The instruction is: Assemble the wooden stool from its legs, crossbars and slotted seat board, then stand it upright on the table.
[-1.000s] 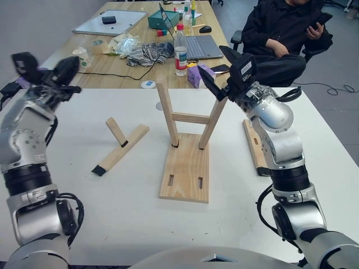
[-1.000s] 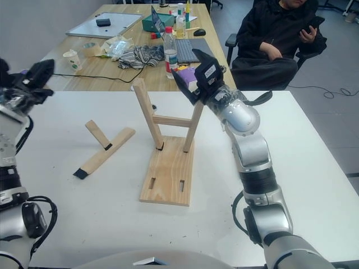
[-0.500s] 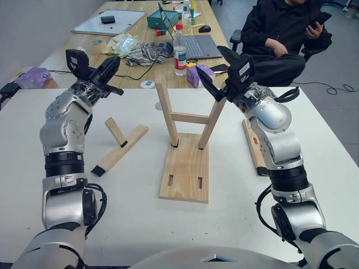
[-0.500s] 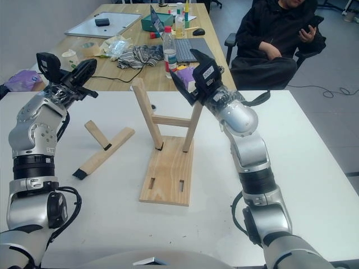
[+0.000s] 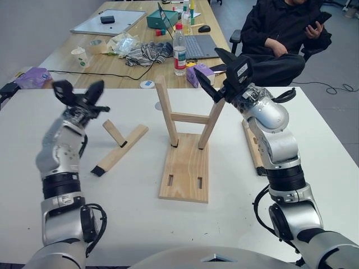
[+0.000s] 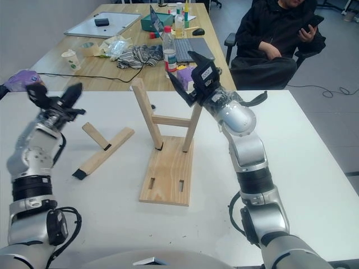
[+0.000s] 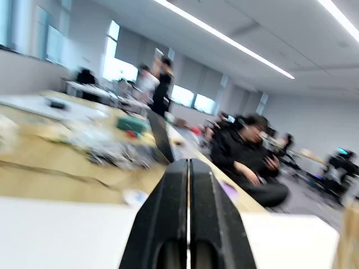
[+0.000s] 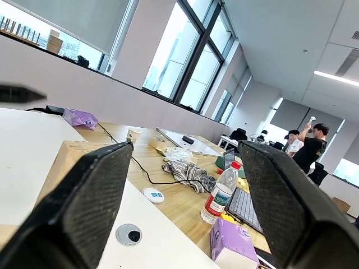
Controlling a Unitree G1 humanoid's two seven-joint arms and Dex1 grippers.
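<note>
**Left.** The left gripper (image 7: 189, 165) hangs in the air over the table (image 5: 129, 224), jaws clenched on nothing. Below these jaws and a little to their right lies a loose leg with a short bar joined to it (image 5: 134, 136). It lies flat and is fitted to nothing else.

**Centre.** The seat board (image 5: 185, 168) lies flat between the two sets of jaws. The left standing leg (image 5: 167, 112) and the right standing leg (image 5: 212, 123) sit in its far pair of slots, tied by a crossbar (image 5: 189, 117). The near pair of slots holds nothing.

**Right.** The right gripper (image 8: 185, 151) has its jaws released and spread wide, with the top end of the right standing leg outside them. Whether either finger touches the wood cannot be told. Below these jaws and to their right a second loose leg (image 5: 252, 144) lies flat beside the arm.

**Progress, as judged.** About half done. One leg frame is seated. The loose parts are yet to be joined and pressed into the near slots, and the stool then turned onto its feet.

**Markings.** There is a white tag (image 5: 242, 68) on the right gripper's housing and a label on a bottle (image 5: 180, 50) on the far desk. Neither is legible.
</note>
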